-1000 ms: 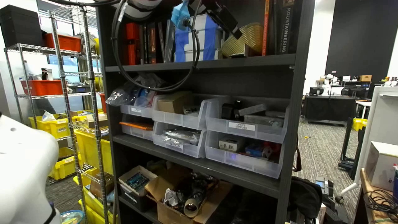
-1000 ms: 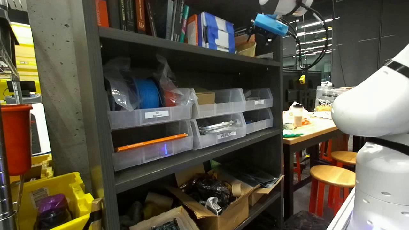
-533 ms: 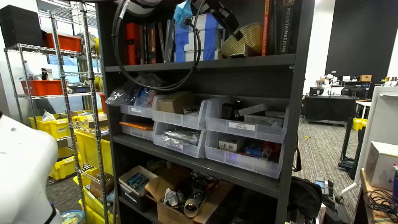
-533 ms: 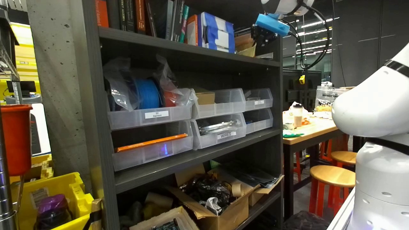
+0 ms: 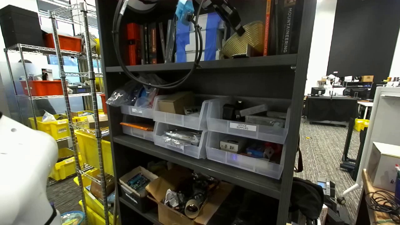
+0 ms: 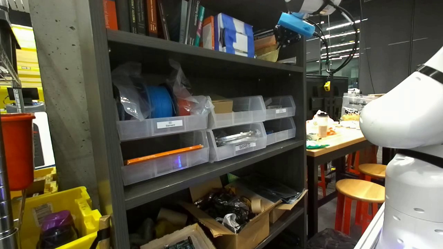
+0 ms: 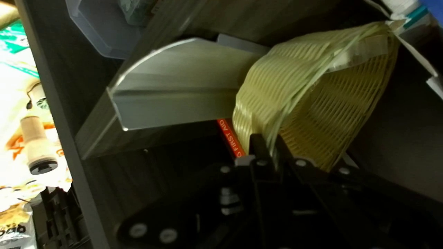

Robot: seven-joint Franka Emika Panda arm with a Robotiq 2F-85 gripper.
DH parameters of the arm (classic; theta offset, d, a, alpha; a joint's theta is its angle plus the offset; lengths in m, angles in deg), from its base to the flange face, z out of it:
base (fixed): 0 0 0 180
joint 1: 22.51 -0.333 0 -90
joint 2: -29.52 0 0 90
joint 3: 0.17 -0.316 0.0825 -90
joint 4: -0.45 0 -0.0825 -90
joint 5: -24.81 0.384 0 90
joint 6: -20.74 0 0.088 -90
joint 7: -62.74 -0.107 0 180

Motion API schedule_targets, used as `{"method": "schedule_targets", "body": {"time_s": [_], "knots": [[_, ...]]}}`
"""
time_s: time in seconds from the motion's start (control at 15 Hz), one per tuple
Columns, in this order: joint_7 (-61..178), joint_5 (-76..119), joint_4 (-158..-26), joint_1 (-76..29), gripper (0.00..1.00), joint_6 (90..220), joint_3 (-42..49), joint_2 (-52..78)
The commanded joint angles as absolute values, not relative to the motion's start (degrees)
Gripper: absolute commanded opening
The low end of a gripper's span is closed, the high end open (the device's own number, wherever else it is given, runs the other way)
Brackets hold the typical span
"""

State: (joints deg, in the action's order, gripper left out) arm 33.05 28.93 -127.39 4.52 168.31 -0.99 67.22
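In an exterior view, the woven basket (image 5: 245,42) is seen tilted on the upper shelf (image 5: 200,65), between the blue-taped boxes (image 5: 191,43) and the upright books (image 5: 286,34), with the gripper (image 5: 240,30) set at it from above. In an exterior view where the blue casing (image 6: 296,25) is shown at the wrist, the basket is partly covered, and no lifting can be made out. In the wrist view, the jaws are clamped on the basket's rim, pinched between the 2 fingers (image 7: 258,145), near the pale angled plate (image 7: 180,74); the grasp is thus judged done, while any carrying from the shelf is judged undone.
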Motion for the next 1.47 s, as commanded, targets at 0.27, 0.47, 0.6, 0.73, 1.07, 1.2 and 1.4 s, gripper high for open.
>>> {"method": "schedule_targets", "body": {"time_s": [0.27, 0.47, 0.6, 0.73, 1.07, 1.2, 1.4], "knots": [[33.7, 28.5, -125.6, 2.5, 0.02, 168.0, 0.6, 70.7], [34.7, 28.3, -125.5, 2.1, 0.02, 168.7, 0.7, 73.6], [34.5, 28.0, -125.0, 2.8, 0.02, 168.4, 0.4, 75.2], [34.8, 27.6, -125.0, 3.0, 0.02, 168.4, 0.2, 76.8], [36.5, 26.9, -126.2, 3.0, 0.02, 166.1, 0.5, 81.1], [37.0, 26.3, -126.9, 3.4, 0.02, 165.2, 0.4, 82.7], [37.2, 24.5, -127.5, 4.4, 0.02, 163.5, 0.1, 85.0]]}}
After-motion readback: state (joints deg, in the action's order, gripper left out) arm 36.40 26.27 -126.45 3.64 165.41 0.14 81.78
